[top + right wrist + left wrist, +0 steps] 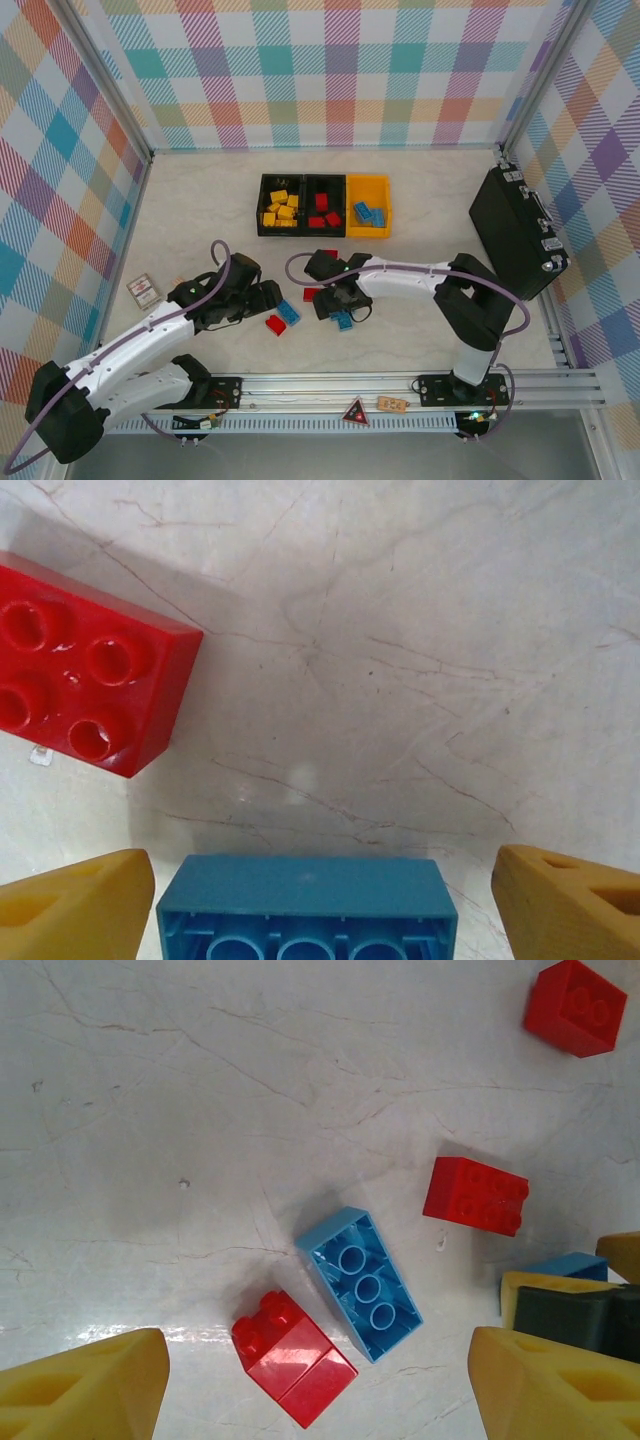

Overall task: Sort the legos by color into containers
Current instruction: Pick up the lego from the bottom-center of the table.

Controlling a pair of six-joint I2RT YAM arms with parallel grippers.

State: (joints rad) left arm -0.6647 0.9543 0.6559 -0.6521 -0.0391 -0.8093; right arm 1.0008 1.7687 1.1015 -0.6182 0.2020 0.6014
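The containers (368, 181) are found partly filled, with yellow, red and blue legos (280, 208) sorted by bin. In front of the containers, the left gripper (318, 1370) and right gripper (322, 865) are held spread apart, with nothing clamped. About five red and blue bricks (289, 312) are left loose there.

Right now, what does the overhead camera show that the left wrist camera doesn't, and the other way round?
Overhead adds the wide scene: three bins in a row with bricks in them, a black case to the right, and the left arm and right arm.

The left wrist adds close detail: the blue brick lies upside down, its hollow underside showing three tubes, and the red brick beside it shows its studs.

Shared: that red and blue pair lying on the pale table.
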